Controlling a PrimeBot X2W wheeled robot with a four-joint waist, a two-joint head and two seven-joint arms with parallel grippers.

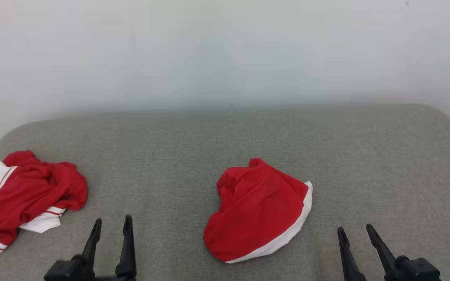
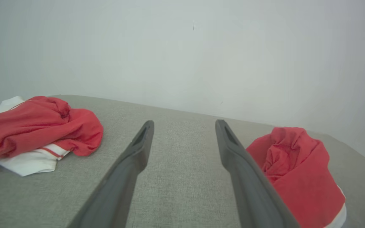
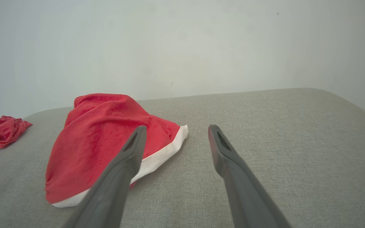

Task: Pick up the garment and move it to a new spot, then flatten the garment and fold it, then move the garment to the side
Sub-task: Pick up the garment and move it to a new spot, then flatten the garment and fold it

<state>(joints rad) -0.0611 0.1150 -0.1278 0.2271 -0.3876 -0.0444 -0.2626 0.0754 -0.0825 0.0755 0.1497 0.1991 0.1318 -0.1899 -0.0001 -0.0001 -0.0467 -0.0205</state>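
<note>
Left hand (image 1: 112,219) and right hand (image 1: 354,228) sit lowest, fingers spread, holding nothing. Between them on the grey table (image 1: 225,136) lies the garment (image 1: 258,216), a soft, light, floppy red heap; its white hem (image 1: 292,231) looks the easiest edge to pinch.

No readable text, label or number appears anywhere.
</note>
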